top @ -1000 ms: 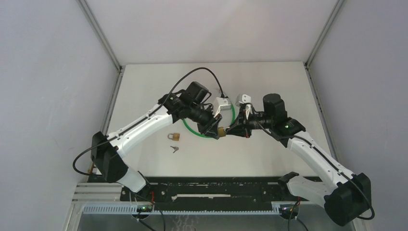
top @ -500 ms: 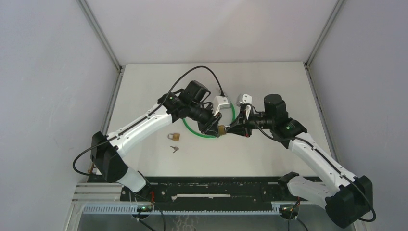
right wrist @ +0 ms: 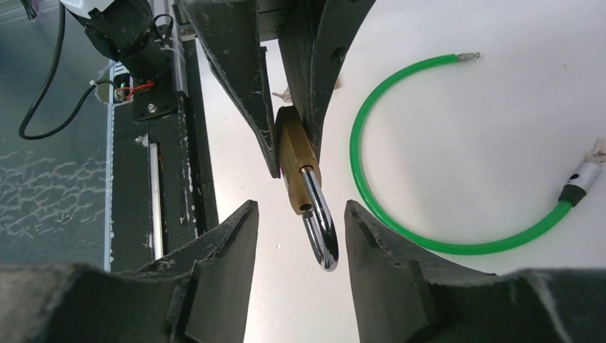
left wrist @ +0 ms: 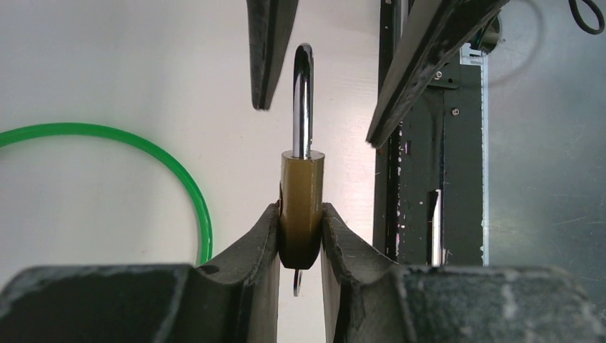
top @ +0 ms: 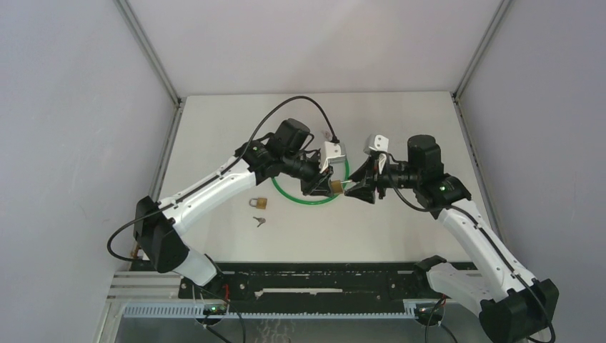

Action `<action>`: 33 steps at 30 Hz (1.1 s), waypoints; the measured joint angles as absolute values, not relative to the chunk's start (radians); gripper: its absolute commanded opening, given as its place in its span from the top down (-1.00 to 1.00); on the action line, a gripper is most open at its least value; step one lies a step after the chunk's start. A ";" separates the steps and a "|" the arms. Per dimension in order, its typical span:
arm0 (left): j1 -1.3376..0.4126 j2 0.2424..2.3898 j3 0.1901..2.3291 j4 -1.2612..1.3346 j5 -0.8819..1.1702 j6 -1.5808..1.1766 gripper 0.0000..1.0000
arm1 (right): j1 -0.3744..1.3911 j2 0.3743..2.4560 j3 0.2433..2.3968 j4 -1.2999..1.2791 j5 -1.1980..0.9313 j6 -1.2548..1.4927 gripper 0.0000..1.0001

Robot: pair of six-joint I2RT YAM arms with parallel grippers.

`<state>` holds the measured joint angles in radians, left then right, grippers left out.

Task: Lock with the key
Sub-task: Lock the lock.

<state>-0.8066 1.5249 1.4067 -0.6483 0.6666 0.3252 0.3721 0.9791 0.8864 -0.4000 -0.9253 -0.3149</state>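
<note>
My left gripper is shut on the brass body of a padlock, held above the table. Its steel shackle points at my right gripper and one end looks out of its hole. The right gripper is open, its fingers on either side of the shackle without touching it. A sliver of silver metal, seemingly the key, hangs from the padlock's bottom between the left fingers. In the top view both grippers meet at the padlock mid-table.
A green cable loop lies on the table under and beside the grippers. A second small brass padlock and a loose key lie to the left. The black rail runs along the near edge.
The right gripper has opened, let go of the shackle and drawn back a little to the right. The left gripper still holds the padlock, shifted slightly right.
</note>
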 measured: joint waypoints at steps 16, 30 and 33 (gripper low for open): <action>-0.807 1.525 1.407 -0.654 0.688 0.368 0.99 | 0.261 0.982 0.960 -0.594 -1.011 -0.465 -0.04; -0.807 1.525 1.407 -0.662 0.714 0.376 0.99 | 0.295 1.006 0.962 -0.625 -1.008 -0.506 0.94; -0.807 1.525 1.407 -0.664 0.719 0.376 0.99 | 0.295 1.006 0.962 -0.625 -1.008 -0.506 1.00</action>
<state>-0.8074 1.5246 1.4067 -0.6636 0.7193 0.3763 0.2955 1.0061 0.9615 -0.6250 -1.0080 -0.5064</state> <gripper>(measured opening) 0.265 0.037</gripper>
